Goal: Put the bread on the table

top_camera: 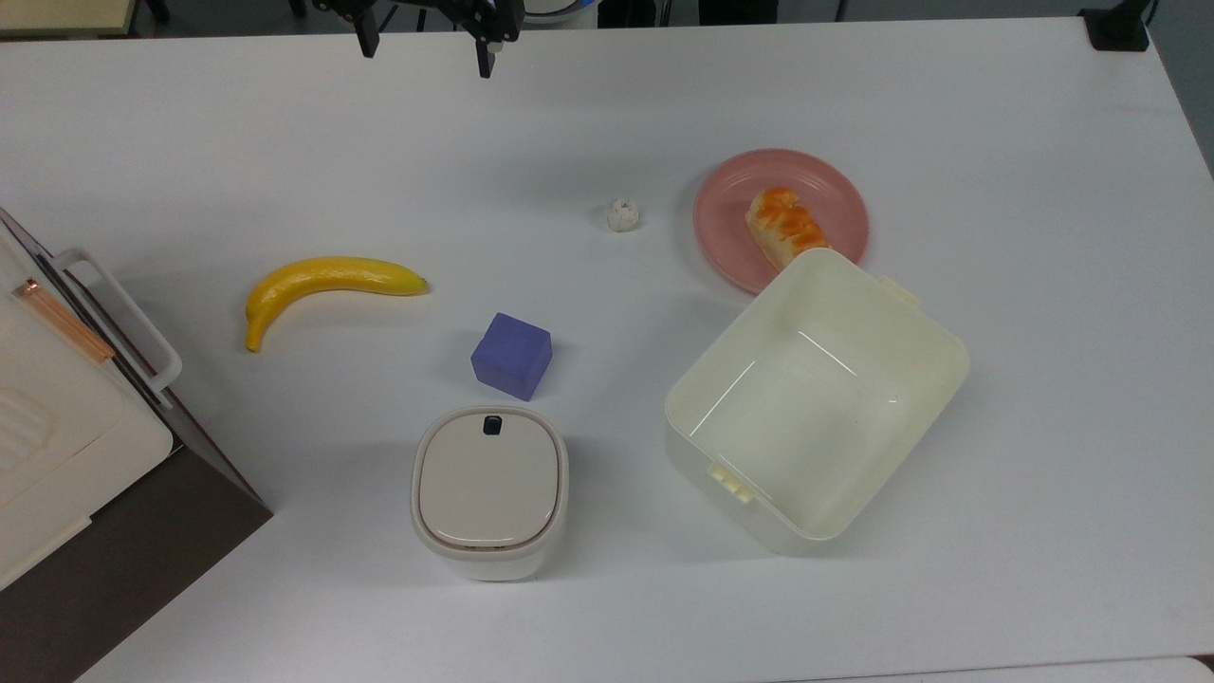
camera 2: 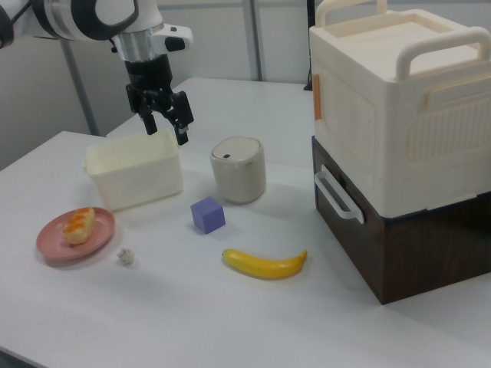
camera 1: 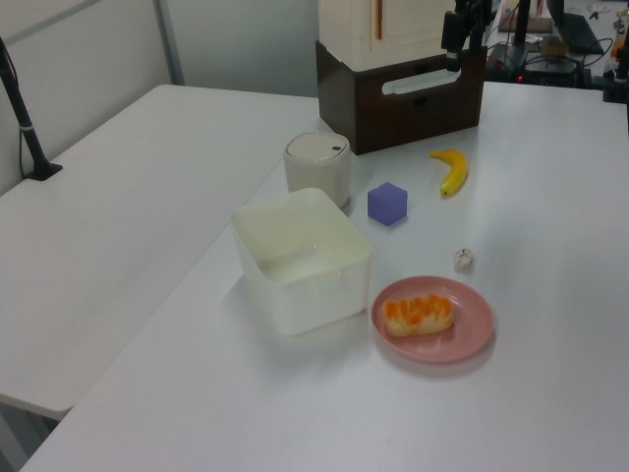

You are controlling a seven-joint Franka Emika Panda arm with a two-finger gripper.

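Resting on the round pink plate (top_camera: pixel 730 237), the small oblong bread (top_camera: pixel 783 226) with its glossy orange-brown top lies just beside the open cream plastic box (top_camera: pixel 818 398) on the large white table (top_camera: pixel 996 142). Well apart from the plate, past the tiny white lumpy ball (top_camera: pixel 622 215), the black two-finger gripper (top_camera: pixel 426 49) hangs with its fingers spread, holding nothing.

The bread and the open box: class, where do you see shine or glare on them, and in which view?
Top view: the open box shows thin bright streaks on its inner floor. Left view: the bread has a glossy orange top on the pink plate. Right view: the box looks matte.
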